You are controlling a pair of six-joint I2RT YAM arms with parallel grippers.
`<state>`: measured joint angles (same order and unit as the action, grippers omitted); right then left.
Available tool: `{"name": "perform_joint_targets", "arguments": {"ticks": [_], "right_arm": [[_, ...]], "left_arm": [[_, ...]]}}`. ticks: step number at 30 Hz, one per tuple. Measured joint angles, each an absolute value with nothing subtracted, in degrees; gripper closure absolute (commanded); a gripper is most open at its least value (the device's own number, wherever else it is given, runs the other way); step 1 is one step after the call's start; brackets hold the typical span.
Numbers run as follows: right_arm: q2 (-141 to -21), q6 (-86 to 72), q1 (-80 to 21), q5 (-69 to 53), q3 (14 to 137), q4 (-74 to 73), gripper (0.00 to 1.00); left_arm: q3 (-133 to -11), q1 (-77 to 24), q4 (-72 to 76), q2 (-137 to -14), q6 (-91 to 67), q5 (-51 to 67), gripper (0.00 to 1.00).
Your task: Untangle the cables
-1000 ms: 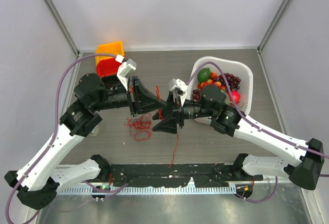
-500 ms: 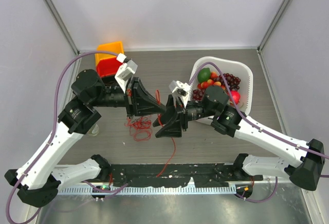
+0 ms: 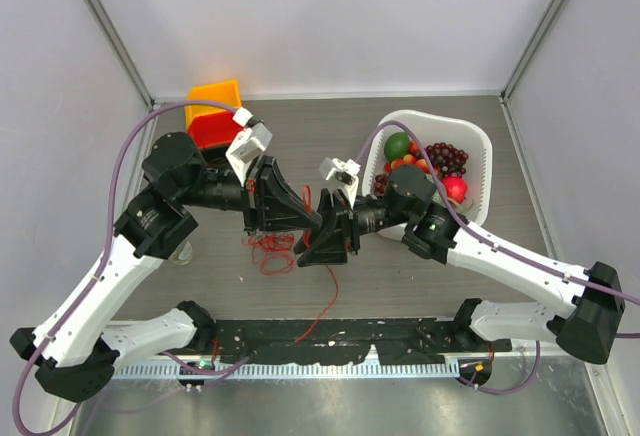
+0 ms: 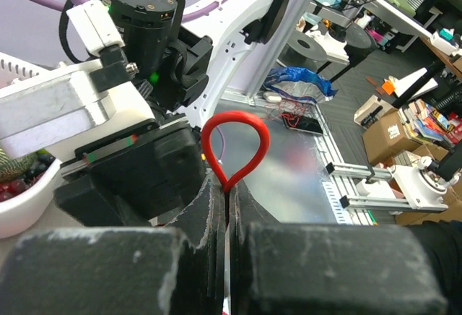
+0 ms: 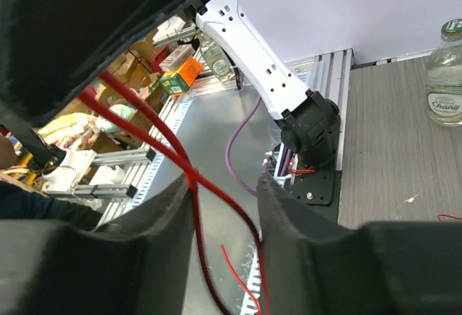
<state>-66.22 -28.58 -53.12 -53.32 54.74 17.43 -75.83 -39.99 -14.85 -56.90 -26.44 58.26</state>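
Observation:
The cables (image 3: pixel 270 253) are a small tangle of thin red wires on the table below my left gripper (image 3: pixel 316 222). One strand (image 3: pixel 322 308) trails down to the front rail. In the left wrist view, my left gripper (image 4: pixel 228 188) is shut on a red cable loop (image 4: pixel 234 141) that sticks out past its tips. My right gripper (image 3: pixel 322 244) faces it tip to tip. In the right wrist view, the right gripper (image 5: pixel 225 185) stands open, and two crossing red wires (image 5: pixel 189 178) run between its fingers, against the left finger (image 5: pixel 170 217).
A white basket (image 3: pixel 478 141) of fruit stands at the back right, behind the right arm. Orange and red bins (image 3: pixel 212 116) sit at the back left. A glass bottle (image 5: pixel 445 76) stands by the left arm. A black rail (image 3: pixel 330 341) runs along the front edge.
My right gripper has stayed at the left gripper's tips, and its jaws have narrowed around the red wires. The left gripper stayed shut and shifted slightly toward the front.

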Motion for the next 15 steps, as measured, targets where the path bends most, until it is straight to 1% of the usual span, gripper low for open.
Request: {"name": "perform_joint_targets", "arguments": {"ticks": [1, 2, 3, 6, 9, 11, 15], "right_arm": [[-66.54, -28.84, -53.12, -53.43, 54.74, 17.56, 0.77], [-66.94, -29.04, -53.12, -53.54, 54.74, 17.74, 0.95], [-67.35, -29.39, -53.12, -53.69, 54.74, 17.82, 0.99], [-67.88, -29.65, -53.12, -53.15, 54.76, 17.34, 0.99], [-67.85, -29.17, -53.01, -48.99, 54.87, 15.77, 0.99], [-67.59, -29.17, -52.95, -42.85, 55.07, 14.09, 0.99], [-67.37, -32.03, -52.77, -29.47, 56.53, 11.57, 0.99]], "left_arm": [[-75.83, -39.99, -15.11, -57.01, -26.26, 58.39, 1.00], [-75.83, -39.99, -15.51, -57.08, -25.96, 58.52, 1.00], [-75.85, -39.97, -16.05, -57.14, -25.45, 58.50, 1.00], [-75.85, -39.81, -17.91, -56.99, -24.05, 57.08, 1.00], [-75.13, -39.72, -18.92, -55.27, -23.11, 51.64, 1.00], [-72.23, -39.64, -17.85, -51.88, -23.14, 46.83, 1.00], [-62.50, -39.20, -11.70, -42.63, -25.65, 37.63, 1.00]]}}
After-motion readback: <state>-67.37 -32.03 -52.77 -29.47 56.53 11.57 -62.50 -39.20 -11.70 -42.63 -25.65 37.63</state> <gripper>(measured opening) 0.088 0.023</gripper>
